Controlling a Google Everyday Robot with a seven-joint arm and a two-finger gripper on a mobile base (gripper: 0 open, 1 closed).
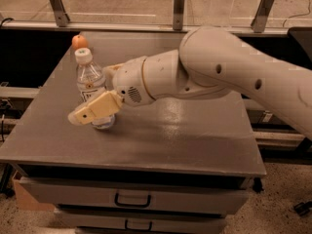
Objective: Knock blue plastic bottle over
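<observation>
The blue plastic bottle [90, 81] is clear with a white screw cap and a white label with dark print. It stands at the left of the grey table [161, 140], upright. My gripper [80, 115] reaches in from the right on a big white arm. Its cream fingers lie across the front of the bottle's lower half and hide part of it. They appear to touch the bottle.
A small orange fruit [79, 42] sits at the table's far left corner, behind the bottle. Drawers with dark handles [131, 200] are below the table's front edge. Metal posts and a rail run along the back.
</observation>
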